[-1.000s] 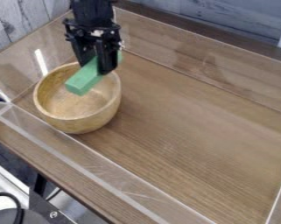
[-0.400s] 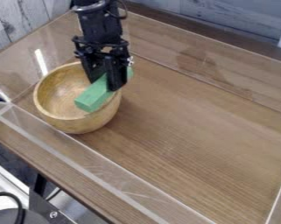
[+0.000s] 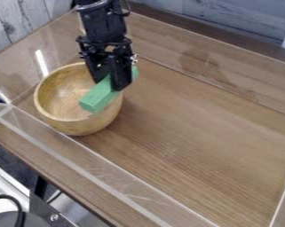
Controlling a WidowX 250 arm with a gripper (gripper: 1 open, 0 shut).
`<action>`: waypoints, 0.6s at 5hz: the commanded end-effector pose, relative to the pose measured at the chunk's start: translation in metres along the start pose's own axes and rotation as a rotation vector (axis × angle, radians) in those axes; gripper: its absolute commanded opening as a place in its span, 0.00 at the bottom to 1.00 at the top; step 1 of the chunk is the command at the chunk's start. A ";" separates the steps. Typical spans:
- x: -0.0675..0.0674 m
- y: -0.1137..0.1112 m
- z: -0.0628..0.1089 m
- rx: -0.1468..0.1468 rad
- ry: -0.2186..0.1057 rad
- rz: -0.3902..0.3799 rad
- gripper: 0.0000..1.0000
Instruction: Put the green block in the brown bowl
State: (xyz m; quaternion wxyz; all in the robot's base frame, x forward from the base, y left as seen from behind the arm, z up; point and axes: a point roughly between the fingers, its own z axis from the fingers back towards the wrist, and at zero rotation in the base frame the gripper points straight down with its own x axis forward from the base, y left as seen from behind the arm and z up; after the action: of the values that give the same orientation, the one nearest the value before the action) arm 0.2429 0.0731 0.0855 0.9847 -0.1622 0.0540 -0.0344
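Note:
The green block (image 3: 98,98) hangs tilted over the right side of the brown bowl (image 3: 61,111), its lower end still above the rim. My gripper (image 3: 113,76), a black arm coming down from the top, is shut on the block's middle. The bowl is a light-tan wooden one with thick walls, standing at the left of the wooden table.
The wooden tabletop (image 3: 192,124) is ringed by low clear plastic walls (image 3: 61,155). A whitewashed plank wall stands behind at the top left. The table's front edge drops off at the bottom left.
The gripper has carried the green block to the right and lower, from over the bowl's middle to its right side. In the last half second it barely shifted.

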 end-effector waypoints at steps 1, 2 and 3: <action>0.006 0.011 0.011 0.044 -0.045 0.021 0.00; 0.000 0.023 0.009 0.053 -0.048 0.029 0.00; -0.006 0.034 0.009 0.061 -0.050 0.032 0.00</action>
State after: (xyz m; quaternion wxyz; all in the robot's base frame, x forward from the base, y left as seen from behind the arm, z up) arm 0.2366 0.1043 0.0749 0.9889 -0.1406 0.0452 -0.0162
